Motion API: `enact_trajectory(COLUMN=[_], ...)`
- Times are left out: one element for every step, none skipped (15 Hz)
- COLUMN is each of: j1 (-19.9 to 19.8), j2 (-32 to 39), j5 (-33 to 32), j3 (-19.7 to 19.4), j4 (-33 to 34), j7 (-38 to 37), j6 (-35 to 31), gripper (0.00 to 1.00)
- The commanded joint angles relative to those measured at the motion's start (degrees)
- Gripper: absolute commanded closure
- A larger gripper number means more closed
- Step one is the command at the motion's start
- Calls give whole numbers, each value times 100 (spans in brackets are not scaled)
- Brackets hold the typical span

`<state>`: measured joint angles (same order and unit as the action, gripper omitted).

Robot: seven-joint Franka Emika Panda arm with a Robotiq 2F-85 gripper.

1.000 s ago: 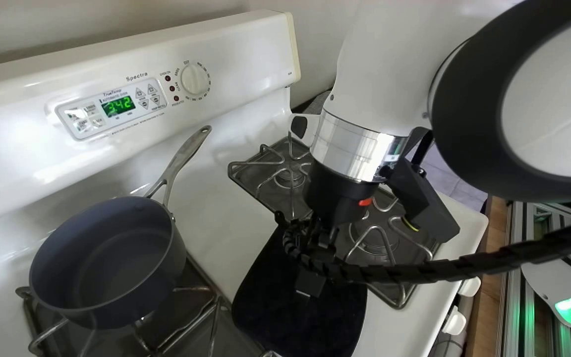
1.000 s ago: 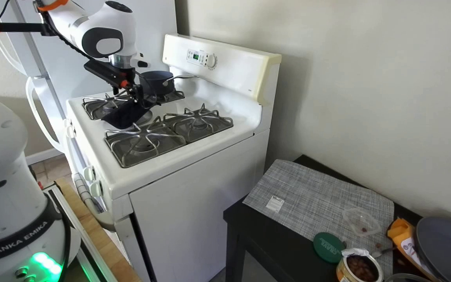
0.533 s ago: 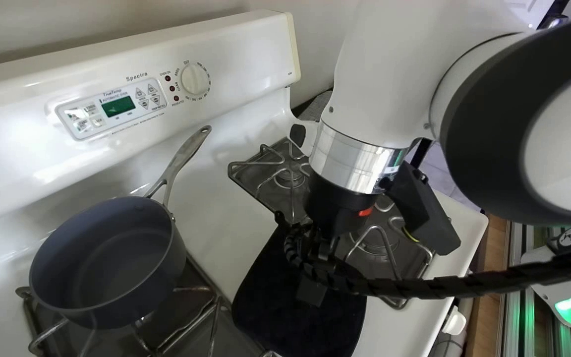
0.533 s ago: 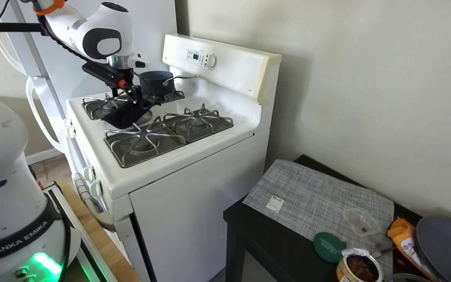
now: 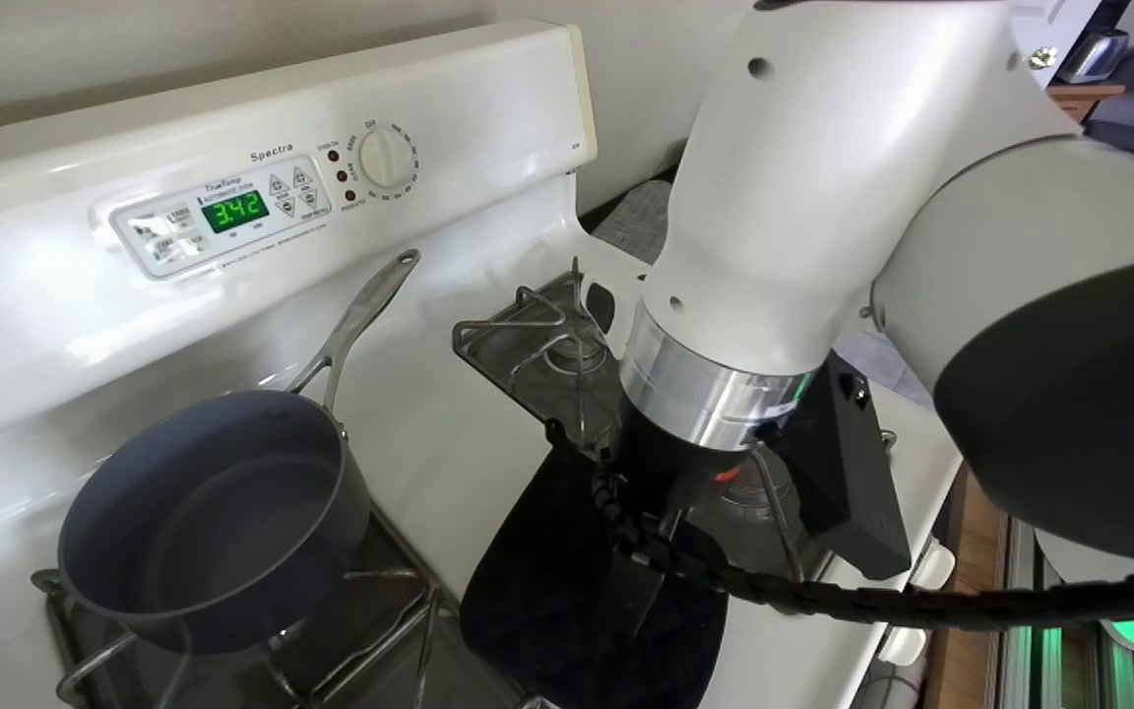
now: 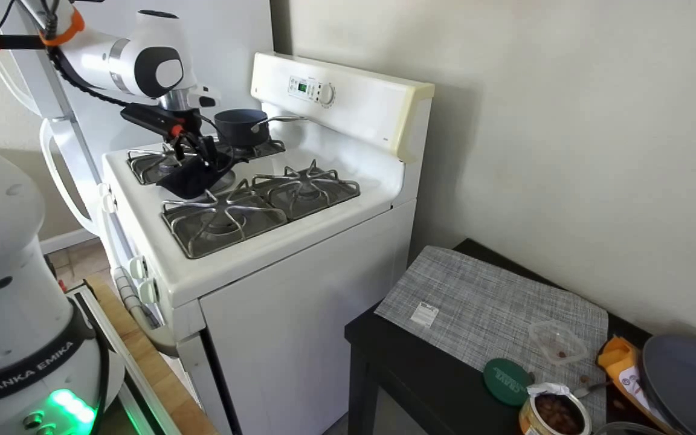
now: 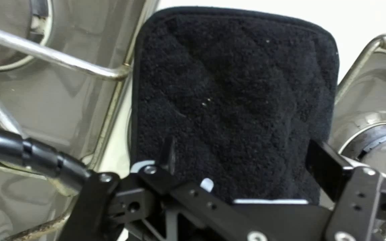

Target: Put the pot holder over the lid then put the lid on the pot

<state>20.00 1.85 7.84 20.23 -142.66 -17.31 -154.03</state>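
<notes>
Pot holder point(image 7: 233, 100) lies over the lid point(image 6: 225, 180), we'd call covering done; hand point(image 7: 243, 152) spread wide above, gripping nothing; pot point(image 5: 213, 522) at 9 o'clock in an exterior view; next we'd pinch lid through it, lift

Here's the base point(image 6: 3, 414), eight o'clock in an exterior view: white, rounded, with a black collar point(image 6: 22, 373) reading FRANKA EMIKA in white! Four o'clock from that, a light point(image 6: 73, 408) blazes green. Up at ten, an orange band point(image 6: 71, 31) circles the glossy white arm point(image 6: 97, 63). In an exterior view, three o'clock brings a big dark grey cap point(image 5: 1079, 423), and look, a silver ring point(image 5: 715, 389), mirror-bright, with a black box point(image 5: 852, 483) at its four o'clock. And the cable point(image 5: 882, 603), four o'clock: black, spiral-wrapped, segmented. To the wrist view, five o'clock, and the gripper point(image 7: 245, 157) is mostly black: holed bars point(image 7: 203, 201), bright silver screws point(image 7: 150, 169), flat black fingers point(image 7: 327, 167)!
</notes>
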Motion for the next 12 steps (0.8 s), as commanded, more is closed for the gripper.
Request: enact_trajectory(j1=[126, 153, 178, 199, 216, 228, 238, 243, 250, 265, 285, 305], j2=[75, 129, 198, 255, 307, 387, 456, 544, 630, 703, 787, 852], j5=[-574, -566, -451, -401, -402, -487, -526, -548, -537, -540, -539, -539], j3=[20, 39, 61, 65, 57, 24, -5, -39, -69, -104, -144, -178], j4=[-49, -20, 28, 79, 126, 176, 233, 298, 360, 410, 480, 532], j7=[-943, -1032, -1027, -1060, -1118, -1242, -1333, -1439, -1499, -1570, -1634, -1675], j6=[-18, -82, -150, -165, -193, -266, -266, -318, -377, -420, -436, -448], gripper=[0, 0, 0, 0, 0, 0, 0, 0, 0, 0, 6, 21])
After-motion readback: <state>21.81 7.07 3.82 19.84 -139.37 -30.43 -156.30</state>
